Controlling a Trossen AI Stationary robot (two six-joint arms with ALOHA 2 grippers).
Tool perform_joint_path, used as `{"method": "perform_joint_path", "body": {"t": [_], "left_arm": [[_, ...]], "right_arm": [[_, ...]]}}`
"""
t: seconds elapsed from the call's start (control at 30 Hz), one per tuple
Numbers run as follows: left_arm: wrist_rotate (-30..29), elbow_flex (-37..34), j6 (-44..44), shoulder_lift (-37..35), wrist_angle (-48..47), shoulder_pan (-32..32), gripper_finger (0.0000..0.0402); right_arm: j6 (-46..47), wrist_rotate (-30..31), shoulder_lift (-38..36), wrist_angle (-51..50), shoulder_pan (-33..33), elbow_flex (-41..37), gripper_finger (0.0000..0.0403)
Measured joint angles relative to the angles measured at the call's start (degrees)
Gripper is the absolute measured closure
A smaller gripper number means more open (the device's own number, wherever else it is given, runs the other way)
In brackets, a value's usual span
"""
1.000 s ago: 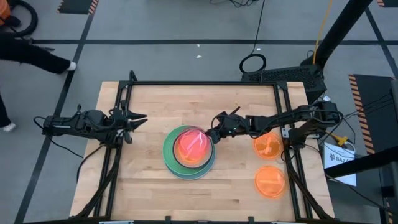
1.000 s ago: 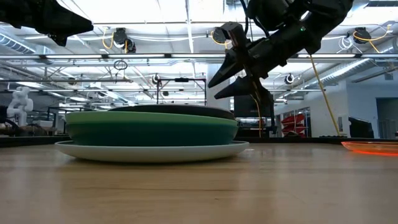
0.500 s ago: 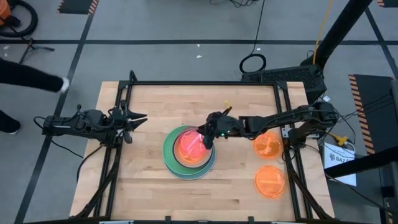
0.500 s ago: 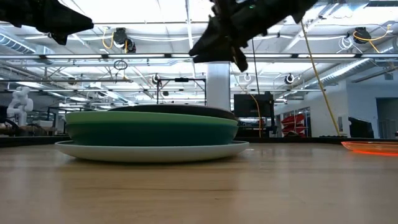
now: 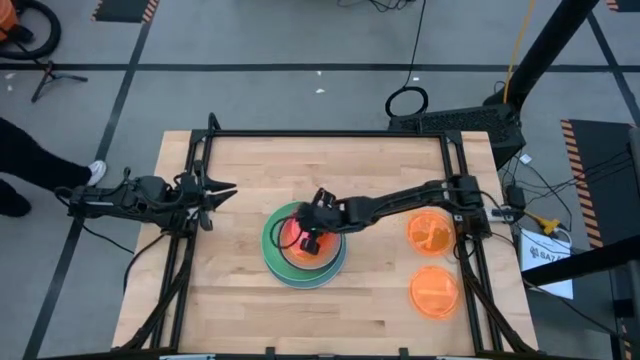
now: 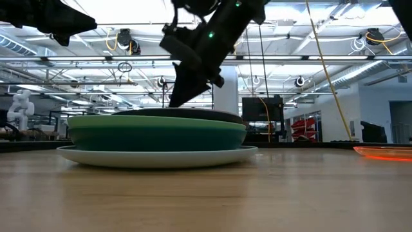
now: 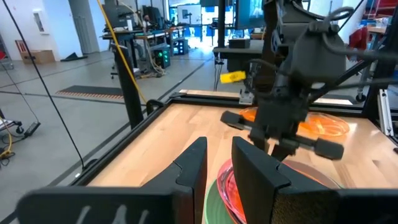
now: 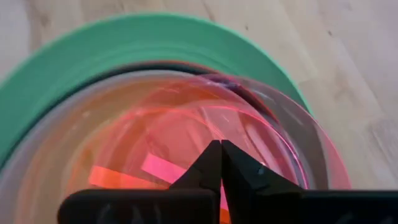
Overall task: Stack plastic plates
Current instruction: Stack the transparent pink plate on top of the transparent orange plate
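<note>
Wooden worktop, lab room behind. Plate stack lay directly beneath right gripper, jaws pressed together; left gripper jaws part-spread.

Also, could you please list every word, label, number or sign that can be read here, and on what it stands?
No text can be read with certainty.
White box beside the table's right edge: dark print, too small to read.
The plastic plates: no lettering visible.
</note>
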Motion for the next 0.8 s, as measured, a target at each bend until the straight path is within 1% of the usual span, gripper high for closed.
{"method": "perform_joint_path", "body": {"t": [0.1, 0.2, 0.33, 0.63, 0.8], "left_arm": [[0.0, 0.0, 0.0, 0.0, 0.0, 0.0, 0.0319], [0.0, 0.0, 0.0, 0.0, -0.1, 0.0, 0.0319], [0.0, 0.0, 0.0, 0.0, -0.1, 0.0, 0.0319], [0.0, 0.0, -0.1, 0.0, 0.0, 0.0, 0.0319], [0.0, 0.0, -0.1, 0.0, 0.0, 0.0, 0.0319]], "right_arm": [[-0.8, 0.2, 2.2, -4.2, 0.2, 3.4, 0.0399], [-0.8, 0.1, 3.5, -6.3, 0.4, 4.7, 0.0401], [-0.7, -0.2, 4.9, -6.5, 0.9, 4.7, 0.0401], [-0.7, -0.4, 4.8, -4.6, 2.8, 4.7, 0.0401], [-0.7, 1.2, 4.8, -4.6, 3.2, 4.7, 0.0401]]}}
